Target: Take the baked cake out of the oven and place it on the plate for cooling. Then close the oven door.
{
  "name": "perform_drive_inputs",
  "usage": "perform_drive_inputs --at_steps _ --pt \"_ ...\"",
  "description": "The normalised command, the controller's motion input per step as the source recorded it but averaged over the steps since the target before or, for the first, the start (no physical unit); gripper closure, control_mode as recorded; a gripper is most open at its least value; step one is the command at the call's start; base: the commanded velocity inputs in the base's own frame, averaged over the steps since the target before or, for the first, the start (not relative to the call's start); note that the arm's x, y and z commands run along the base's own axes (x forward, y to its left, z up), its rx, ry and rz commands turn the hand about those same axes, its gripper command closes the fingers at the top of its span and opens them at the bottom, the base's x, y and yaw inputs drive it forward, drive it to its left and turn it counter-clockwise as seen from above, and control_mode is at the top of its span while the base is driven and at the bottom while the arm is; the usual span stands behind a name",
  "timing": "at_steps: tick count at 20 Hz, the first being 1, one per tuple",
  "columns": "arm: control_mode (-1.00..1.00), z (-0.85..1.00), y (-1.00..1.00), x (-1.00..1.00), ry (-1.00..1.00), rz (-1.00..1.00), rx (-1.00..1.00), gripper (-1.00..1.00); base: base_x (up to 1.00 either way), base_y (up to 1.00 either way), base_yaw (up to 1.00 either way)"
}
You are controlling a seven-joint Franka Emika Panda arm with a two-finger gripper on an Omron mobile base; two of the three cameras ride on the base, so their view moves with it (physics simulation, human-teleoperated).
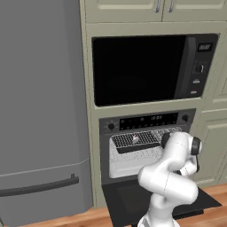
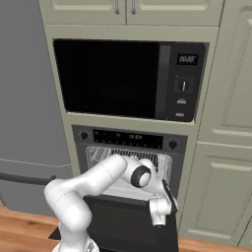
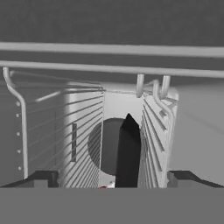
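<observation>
Left to right: the big grey fridge (image 1: pixel 42 111) fills the left, then the cabinet column with the black microwave (image 1: pixel 153 68) on top and the oven (image 1: pixel 148 122) right under it. The oven door (image 1: pixel 128 199) is dropped flat open in front of me. The wire rack (image 1: pixel 135 139) sits up high in the pale cavity, with a little red-and-white something on the black tray under it, probably the cake (image 1: pixel 135 138), too small to be sure. My gripper (image 3: pixel 113 177) is pushed up to the rack, fingers spread apart, nothing between them.
</observation>
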Motion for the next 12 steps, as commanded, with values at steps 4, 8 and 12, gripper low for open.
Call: perform_drive_inputs --at_steps 4,8,12 --pt "-1.0 -0.19 0.0 0.0 0.03 -0.26 -0.11 -1.0 0.0 0.0 0.0" --pt "-1.0 -0.18 -0.01 0.0 0.1 -0.25 -0.18 -1.0 0.0 0.0 0.0" --pt "-1.0 -0.15 0.0 0.0 0.26 -0.17 -0.23 -1.0 0.0 0.0 0.0"
